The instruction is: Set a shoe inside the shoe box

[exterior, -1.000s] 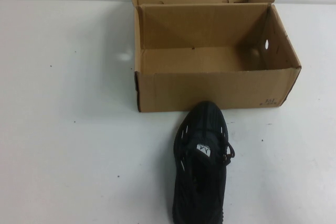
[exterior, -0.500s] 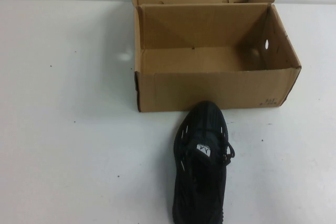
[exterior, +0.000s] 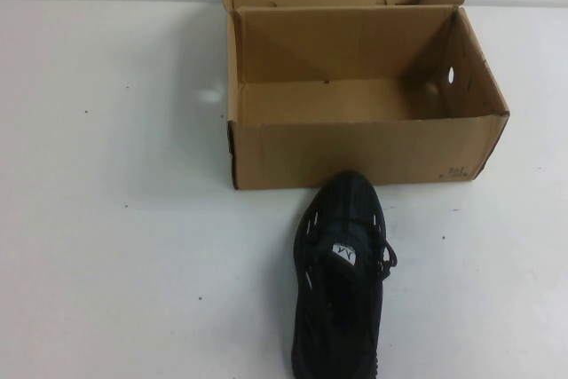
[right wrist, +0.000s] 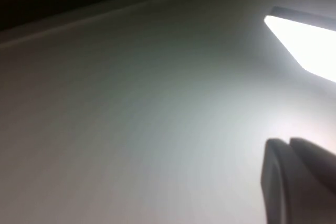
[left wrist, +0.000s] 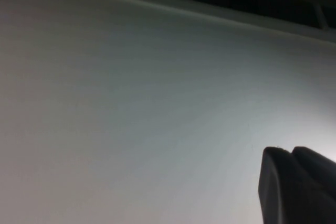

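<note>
The black shoe (exterior: 342, 277) lies on the white table with its toe toward the shoe box, heel at the near edge of the high view. The brown cardboard shoe box (exterior: 359, 153) stands open and empty just beyond the toe, with a round hole in its right end wall. Neither arm shows in the high view. My left gripper (left wrist: 290, 151) is shut, its two fingers pressed together, raised high and pointing up, with nothing between them. My right gripper (right wrist: 288, 141) is likewise shut and holds nothing, also raised high and pointing up. Neither wrist view shows the shoe or the box.
The white table (exterior: 115, 219) stretches to both sides of the box and shoe. A pale wall runs along its far edge behind the box. A bright light patch (right wrist: 307, 40) shows in the right wrist view.
</note>
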`<state>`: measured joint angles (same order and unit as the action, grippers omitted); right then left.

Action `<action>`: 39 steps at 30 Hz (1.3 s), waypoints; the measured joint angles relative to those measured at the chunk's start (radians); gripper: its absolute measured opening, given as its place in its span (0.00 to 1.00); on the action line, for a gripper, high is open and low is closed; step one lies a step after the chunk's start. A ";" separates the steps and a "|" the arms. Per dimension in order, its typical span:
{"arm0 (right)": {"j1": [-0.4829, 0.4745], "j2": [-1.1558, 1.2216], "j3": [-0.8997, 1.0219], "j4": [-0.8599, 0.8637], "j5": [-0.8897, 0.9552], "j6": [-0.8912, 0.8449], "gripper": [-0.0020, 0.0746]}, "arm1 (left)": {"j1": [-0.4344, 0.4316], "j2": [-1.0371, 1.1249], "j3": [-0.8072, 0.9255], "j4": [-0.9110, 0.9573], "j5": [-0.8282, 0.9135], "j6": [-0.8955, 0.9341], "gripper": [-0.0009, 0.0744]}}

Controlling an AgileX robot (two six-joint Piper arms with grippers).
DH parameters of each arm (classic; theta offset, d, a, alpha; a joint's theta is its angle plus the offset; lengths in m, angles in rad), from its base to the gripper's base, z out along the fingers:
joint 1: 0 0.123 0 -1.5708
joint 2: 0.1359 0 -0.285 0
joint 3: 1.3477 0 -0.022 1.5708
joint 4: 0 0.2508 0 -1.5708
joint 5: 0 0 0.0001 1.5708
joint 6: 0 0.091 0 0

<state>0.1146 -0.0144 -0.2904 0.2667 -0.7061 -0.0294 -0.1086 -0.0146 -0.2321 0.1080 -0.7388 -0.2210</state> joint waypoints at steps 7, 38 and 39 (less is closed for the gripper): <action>0.000 0.061 -0.404 -0.019 0.534 0.001 0.00 | 0.000 0.048 -0.306 0.004 0.318 -0.002 0.01; 0.107 1.010 -0.596 0.441 1.616 -0.592 0.11 | 0.000 0.224 -0.442 -0.073 1.632 -0.002 0.01; 0.140 1.037 -0.600 0.441 1.616 -0.625 0.16 | 0.000 0.224 -0.442 -0.085 1.642 -0.002 0.01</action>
<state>0.2549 1.0225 -0.8906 0.7079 0.9095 -0.6545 -0.1086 0.2092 -0.6744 0.0227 0.9035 -0.2231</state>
